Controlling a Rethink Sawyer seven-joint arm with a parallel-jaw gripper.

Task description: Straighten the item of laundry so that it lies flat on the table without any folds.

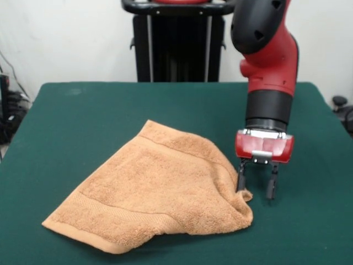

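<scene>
The towel [151,193] lies on the green counter [83,110], toward the near side and a little left of centre, turned at an angle so that one corner points to the lower left and another toward the far side. It is not flat: the right-hand part is doubled over itself, with a rounded fold running down from the upper corner to a bunched corner at the lower right, and a ribbed band shows along the lower left end and another near the upper edge. The arm [267,49] comes down on the right, and its end effector [257,185] hangs just at that bunched right corner, its two dark fingers parted with a clear gap between them and nothing held. The left finger [241,178] sits right against the towel's edge, perhaps touching it; the right finger [272,185] stands over bare counter beside the cloth. The placement looks deliberate: the folded-over layer ends at this corner, so it is the natural spot to pinch and pull outward to the right to open the fold. The task looks to be at an early stage, since the fold remains. A likely risk is catching both layers at once, which would drag the whole towel rather than unfold it.
</scene>
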